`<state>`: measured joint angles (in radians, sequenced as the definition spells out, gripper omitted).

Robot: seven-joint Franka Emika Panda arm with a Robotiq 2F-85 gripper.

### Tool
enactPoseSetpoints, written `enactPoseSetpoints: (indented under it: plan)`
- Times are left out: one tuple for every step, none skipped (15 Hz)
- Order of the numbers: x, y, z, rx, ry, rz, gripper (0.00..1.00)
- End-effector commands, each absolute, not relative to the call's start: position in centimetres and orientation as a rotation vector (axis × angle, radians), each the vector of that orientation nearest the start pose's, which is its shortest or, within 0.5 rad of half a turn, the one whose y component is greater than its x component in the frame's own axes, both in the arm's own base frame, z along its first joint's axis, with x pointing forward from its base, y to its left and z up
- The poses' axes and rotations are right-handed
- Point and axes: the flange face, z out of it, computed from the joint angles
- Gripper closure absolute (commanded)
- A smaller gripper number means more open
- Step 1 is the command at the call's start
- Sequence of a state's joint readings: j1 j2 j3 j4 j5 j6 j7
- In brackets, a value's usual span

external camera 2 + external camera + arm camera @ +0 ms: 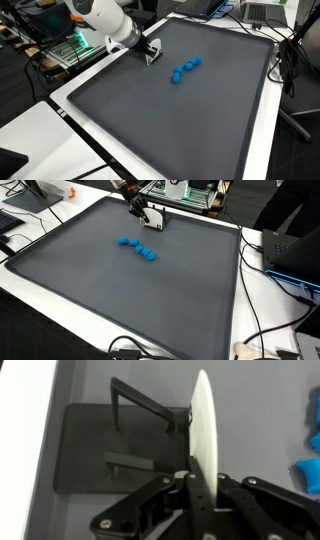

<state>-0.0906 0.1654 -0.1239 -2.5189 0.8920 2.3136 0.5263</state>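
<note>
Where the gripper (pixel 192 475) is working: just inside the grey mat's (pixel 100 295) edge, low over the mat.
Grip: the jaws are pinching a thin white round-topped plate, holding it upright on its straight edge.
Rack: the dark rack (pixel 90 450) is sitting on the mat, just beside the plate.
Blue pieces (pixel 137 248): lying clustered near the mat's middle (well apart).
Risk: a loosening pinch could be tipping the plate flat or knocking it against the rack's wires.
</note>
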Motion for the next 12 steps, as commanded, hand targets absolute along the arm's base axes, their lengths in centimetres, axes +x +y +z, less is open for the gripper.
enactPoseSetpoints:
  plan:
    - [41.2, -8.0, 19.3, -1.95, 1.783, 0.549, 0.57]
    - [41.2, -8.1, 19.5, -1.953, 1.786, 0.546, 0.5]
    - [41.3, -8.3, 19.7, -1.954, 1.784, 0.54, 0.42]
    - [41.4, -8.4, 19.9, -1.953, 1.783, 0.53, 0.35]
    - [41.5, -8.5, 20.1, -1.95, 1.781, 0.522, 0.29]
    - [41.6, -8.6, 20.2, -1.951, 1.779, 0.518, 0.21]
    - [41.7, -8.7, 20.4, -1.951, 1.773, 0.513, 0.14]
    - [41.8, -8.8, 20.6, -1.949, 1.775, 0.505, 0.17]
    - [41.9, -8.9, 20.8, -1.948, 1.774, 0.497, 0.45]
    - [42.0, -9.0, 20.9, -1.949, 1.776, 0.492, 0.44]
    - [41.9, -9.1, 20.9, -1.953, 1.775, 0.498, 0.45]
    - [42.0, -9.1, 20.9, -1.956, 1.775, 0.503, 0.48]
